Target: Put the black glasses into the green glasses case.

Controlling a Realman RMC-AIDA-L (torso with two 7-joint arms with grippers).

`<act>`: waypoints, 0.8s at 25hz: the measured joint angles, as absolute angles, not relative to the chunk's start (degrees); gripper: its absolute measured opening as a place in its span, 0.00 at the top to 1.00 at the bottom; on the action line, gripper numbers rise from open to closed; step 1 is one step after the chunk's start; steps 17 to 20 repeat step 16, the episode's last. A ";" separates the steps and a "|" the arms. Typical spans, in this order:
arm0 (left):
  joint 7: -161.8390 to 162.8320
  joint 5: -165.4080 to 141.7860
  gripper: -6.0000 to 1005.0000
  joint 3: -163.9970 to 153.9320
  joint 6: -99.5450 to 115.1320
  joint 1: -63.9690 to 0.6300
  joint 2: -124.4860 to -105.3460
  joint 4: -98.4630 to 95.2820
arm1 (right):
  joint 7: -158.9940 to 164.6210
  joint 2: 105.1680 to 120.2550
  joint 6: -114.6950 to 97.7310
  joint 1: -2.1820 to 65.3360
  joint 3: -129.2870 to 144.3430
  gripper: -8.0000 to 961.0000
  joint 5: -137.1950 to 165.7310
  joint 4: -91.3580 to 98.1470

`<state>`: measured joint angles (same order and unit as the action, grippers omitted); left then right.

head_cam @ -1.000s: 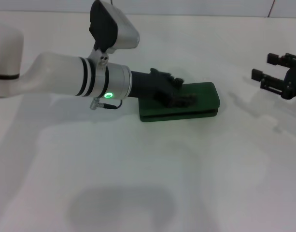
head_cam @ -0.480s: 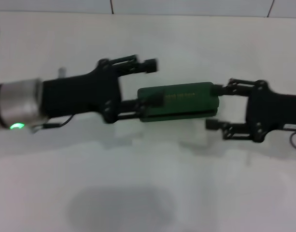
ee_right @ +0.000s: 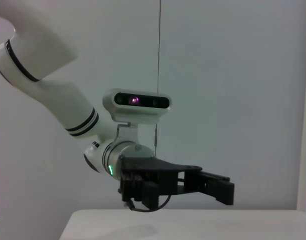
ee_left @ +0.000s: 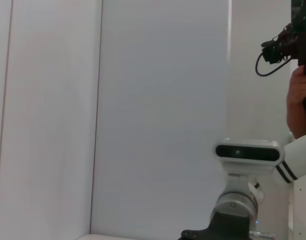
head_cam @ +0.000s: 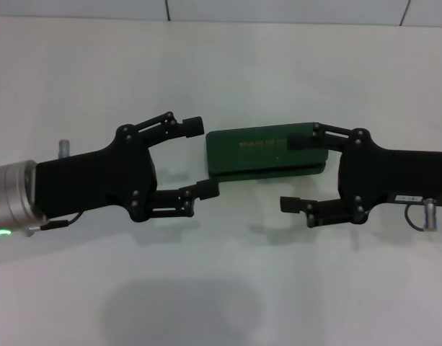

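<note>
The green glasses case [head_cam: 267,151] lies closed on the white table [head_cam: 221,288] at the centre of the head view; the left hand [head_cam: 199,157] sits just left of it, fingers spread; the right hand [head_cam: 291,173] reaches from the right, fingers spread, upper finger over the case's right end.

green glasses case [head_cam: 267,151] shut (contents hidden), gold lettering unreadable

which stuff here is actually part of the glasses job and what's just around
Part of the job:
- green glasses case, lid shut; black glasses not visible
- left gripper, open, at the case's left end
- right gripper, open, at its right end

Just around:
- white table
- a person's hand in the left wrist view
</note>
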<state>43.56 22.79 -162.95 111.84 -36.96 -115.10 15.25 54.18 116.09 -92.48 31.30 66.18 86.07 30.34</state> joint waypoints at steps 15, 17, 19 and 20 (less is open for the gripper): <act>40.29 18.48 0.11 -163.04 113.22 -36.58 -115.33 15.29 | 52.99 116.14 -90.60 32.69 66.18 0.08 85.87 29.08; 40.11 18.47 0.11 -163.04 113.24 -36.55 -115.36 15.33 | 52.99 116.16 -90.56 32.69 66.18 0.08 85.81 29.09; 40.11 18.47 0.11 -163.04 113.24 -36.55 -115.36 15.33 | 52.99 116.16 -90.56 32.69 66.18 0.08 85.81 29.09; 40.11 18.47 0.11 -163.04 113.24 -36.55 -115.36 15.33 | 52.99 116.16 -90.56 32.69 66.18 0.08 85.81 29.09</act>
